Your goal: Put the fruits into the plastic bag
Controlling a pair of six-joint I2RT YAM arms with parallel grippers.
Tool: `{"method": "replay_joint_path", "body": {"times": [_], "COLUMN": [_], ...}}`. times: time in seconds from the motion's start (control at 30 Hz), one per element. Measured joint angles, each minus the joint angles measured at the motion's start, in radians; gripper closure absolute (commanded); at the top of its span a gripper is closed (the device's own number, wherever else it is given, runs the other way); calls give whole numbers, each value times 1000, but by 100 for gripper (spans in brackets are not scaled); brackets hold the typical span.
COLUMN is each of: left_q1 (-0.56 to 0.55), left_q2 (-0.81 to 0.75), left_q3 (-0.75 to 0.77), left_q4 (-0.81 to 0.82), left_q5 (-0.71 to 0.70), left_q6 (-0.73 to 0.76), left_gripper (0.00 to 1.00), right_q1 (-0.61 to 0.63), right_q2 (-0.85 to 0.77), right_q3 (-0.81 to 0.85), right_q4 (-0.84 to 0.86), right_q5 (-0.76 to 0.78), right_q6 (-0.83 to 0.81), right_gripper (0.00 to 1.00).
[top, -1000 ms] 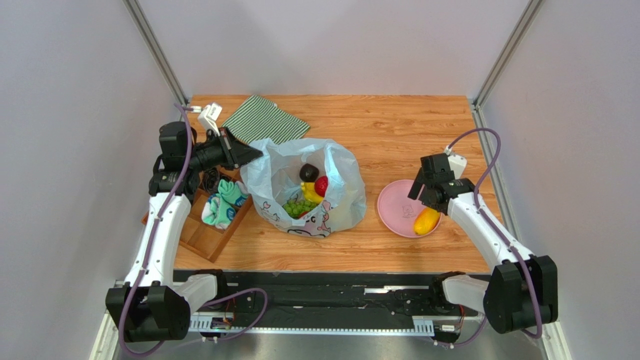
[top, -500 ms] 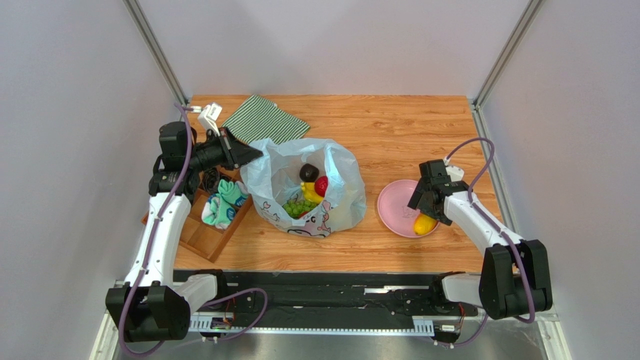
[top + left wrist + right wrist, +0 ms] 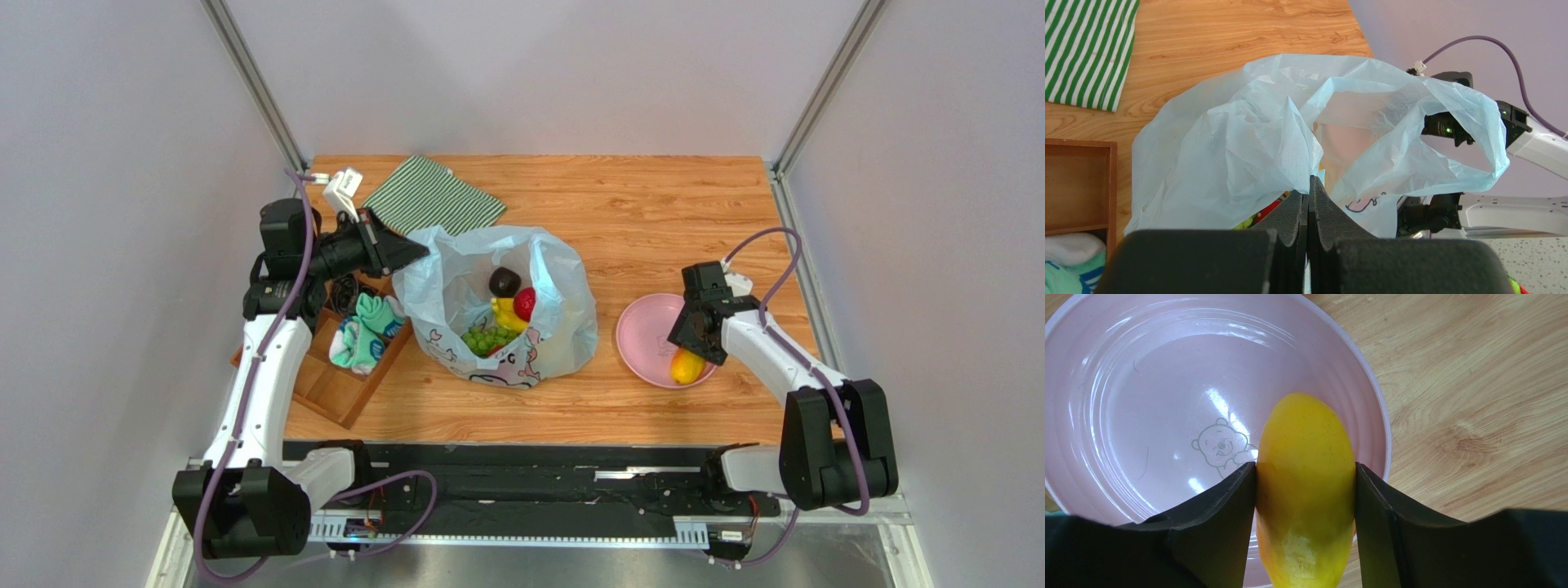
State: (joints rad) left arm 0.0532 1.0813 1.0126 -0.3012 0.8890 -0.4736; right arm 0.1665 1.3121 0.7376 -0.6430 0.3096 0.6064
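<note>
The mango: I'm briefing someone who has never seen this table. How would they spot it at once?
On the right side of the wooden table lies a pink plate. There, between the jaws of the right gripper, is the mango: an orange-yellow oval, the only fruit outside the plastic bag.

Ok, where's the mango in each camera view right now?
Top external: mango right of centre, on the near-right edge of the pink plate, between the jaws.
Left wrist: not visible; the plastic bag fills the middle of the view.
Right wrist: mango lower centre, both jaws touching it.
Shared landmark: the pink plate, in top and right wrist views.
</note>
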Motion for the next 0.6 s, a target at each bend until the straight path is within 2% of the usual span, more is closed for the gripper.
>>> {"method": "replay_joint_path", "body": {"times": [0.13, 0.27, 0.47, 0.6], "left_q1": [0, 0, 0, 0], "left_q2": [0, 0, 0, 0], "left_q3": [0, 0, 0, 0], "left_q4": [0, 0, 0, 0], "left_q5": [0, 0, 0, 0], "left_q6": [0, 0, 0, 0], "left_gripper": [100, 100, 100, 100], "right_q1": [-2, -2, 7, 76], "right_q2": [-18, -114, -393, -574], "right_q3": [-5, -6, 9, 79], "right_q4": [0, -1, 6, 95], "right_q5": [-1, -22, -136, -240], "right_q6": [-1, -4, -4, 20], "right_gripper": [65, 73, 75, 76]}}
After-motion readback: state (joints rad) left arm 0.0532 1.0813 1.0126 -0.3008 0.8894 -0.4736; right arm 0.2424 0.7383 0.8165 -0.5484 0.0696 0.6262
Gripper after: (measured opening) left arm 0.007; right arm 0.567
